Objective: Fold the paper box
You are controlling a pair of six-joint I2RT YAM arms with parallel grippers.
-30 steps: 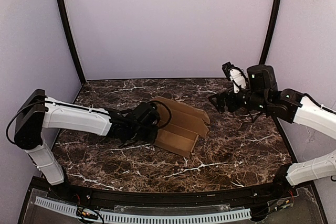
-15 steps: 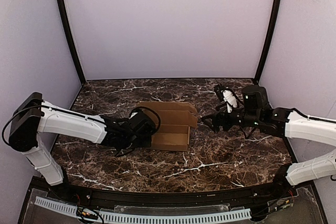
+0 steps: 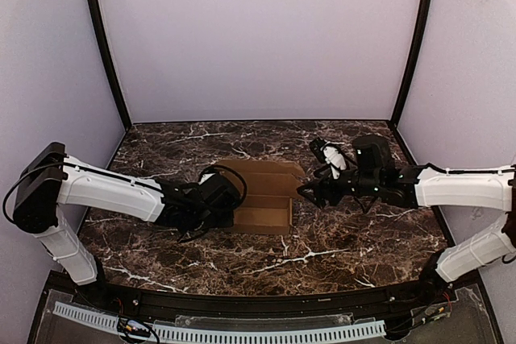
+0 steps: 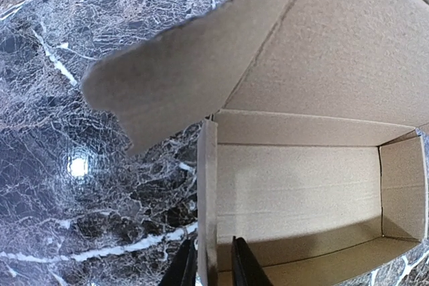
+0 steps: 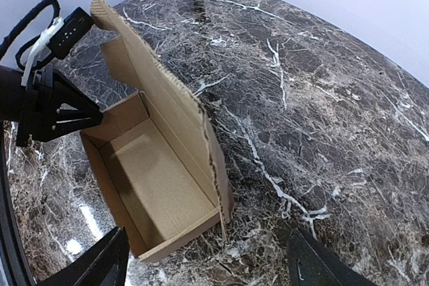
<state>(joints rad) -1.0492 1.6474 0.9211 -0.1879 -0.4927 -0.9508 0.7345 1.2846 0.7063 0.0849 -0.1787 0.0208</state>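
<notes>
Paper box sits on the marble table about mid-table, slightly toward 9 o'clock from centre. It is a shallow brown cardboard tray, open on top, long axis running 9 to 3 o'clock. The lid flap stands up off the long wall on the 12 o'clock side and tilts outward, with a rounded tab at its 9 o'clock corner. Tray interior is bare cardboard. Left gripper is at the box's 9 o'clock end, its jaws narrowly parted astride the short end wall, one finger outside and one inside. The outer finger is close against the wall. A sliver of cardboard floor shows between the wall and the inner finger, so I cannot confirm a firm pinch. Right gripper is at the box's 3 o'clock end, jaws spread wide and holding nothing. Its tips show next to the end corner in the image; their height and any contact cannot be told.
</notes>
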